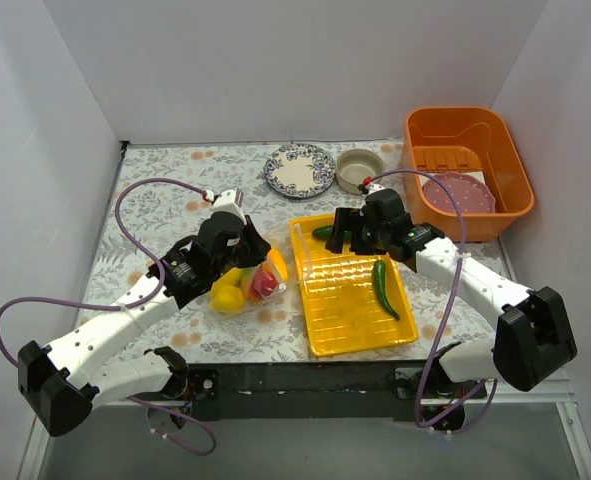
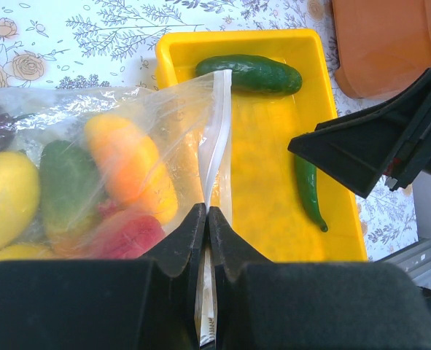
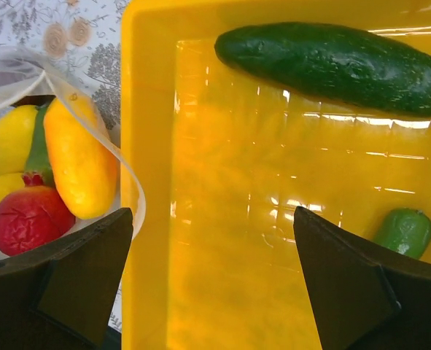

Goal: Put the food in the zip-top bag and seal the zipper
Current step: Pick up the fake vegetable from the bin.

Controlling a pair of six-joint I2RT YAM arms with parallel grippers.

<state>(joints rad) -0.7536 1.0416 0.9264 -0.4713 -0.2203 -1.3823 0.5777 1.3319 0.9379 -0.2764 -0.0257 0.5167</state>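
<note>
The clear zip-top bag (image 1: 247, 285) lies left of the yellow tray (image 1: 360, 310) and holds yellow, orange, red and green food pieces (image 2: 127, 164). My left gripper (image 2: 207, 213) is shut on the bag's pale zipper strip (image 2: 219, 138) at the mouth, which hangs open toward the tray. The green cucumber (image 1: 327, 232) lies at the tray's far end and the green chili (image 1: 385, 288) on its right side. My right gripper (image 3: 213, 213) is open and empty, above the inside of the tray, near the cucumber (image 3: 332, 65), with the chili (image 3: 405, 232) to its right.
An orange basin (image 1: 470, 165) with a pink plate (image 1: 460, 193) in it stands at the back right. A patterned plate (image 1: 299, 170) and a small bowl (image 1: 356, 170) sit behind the tray. White walls enclose the table.
</note>
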